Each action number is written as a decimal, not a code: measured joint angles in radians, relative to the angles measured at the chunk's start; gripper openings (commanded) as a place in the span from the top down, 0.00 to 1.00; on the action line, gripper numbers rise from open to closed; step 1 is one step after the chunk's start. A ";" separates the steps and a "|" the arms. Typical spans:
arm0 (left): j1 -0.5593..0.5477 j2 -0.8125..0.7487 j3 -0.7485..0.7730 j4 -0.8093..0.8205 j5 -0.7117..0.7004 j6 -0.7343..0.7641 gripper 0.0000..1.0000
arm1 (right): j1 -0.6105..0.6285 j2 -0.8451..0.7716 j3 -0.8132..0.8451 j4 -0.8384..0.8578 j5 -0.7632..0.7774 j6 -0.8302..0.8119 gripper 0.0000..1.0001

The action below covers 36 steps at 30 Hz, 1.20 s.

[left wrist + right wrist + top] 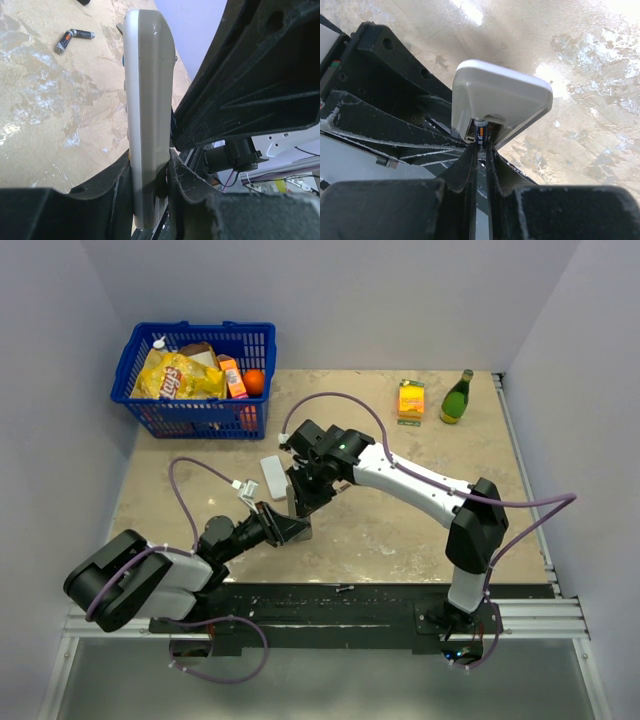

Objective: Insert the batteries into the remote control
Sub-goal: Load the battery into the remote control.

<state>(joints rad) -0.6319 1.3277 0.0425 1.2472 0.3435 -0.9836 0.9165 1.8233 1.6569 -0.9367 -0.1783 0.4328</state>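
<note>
Clamping the remote (147,115) near one end, the left gripper (150,172) is clenched on it, so the body is braced off the table (45,105) for loading. The remote's long axis is run away from the left wrist, edge-on between the fingers. Its open bay end is turned toward the right gripper (481,150). A battery (481,132) is pinched in the right gripper, long axis roughly along the fingers, tip at the bay. This is judged to allow a straight push in. Loose batteries (74,40) are seen lying on the table beyond the remote.
</note>
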 measured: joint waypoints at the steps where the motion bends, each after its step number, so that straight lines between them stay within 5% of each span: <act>1: -0.003 -0.002 0.000 0.001 0.000 0.000 1.00 | -0.001 0.002 0.004 -0.002 0.001 0.000 1.00; 20: -0.033 -0.031 -0.001 -0.019 -0.049 0.008 1.00 | -0.003 0.002 0.011 0.010 -0.017 0.042 1.00; 36: -0.046 -0.105 -0.003 -0.039 -0.105 -0.012 1.00 | -0.007 -0.132 -0.154 0.224 -0.015 0.090 1.00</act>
<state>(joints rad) -0.6777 1.2224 0.0395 1.2087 0.2382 -0.9958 0.9096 1.6909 1.5032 -0.7124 -0.1936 0.5232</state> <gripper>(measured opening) 0.313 0.099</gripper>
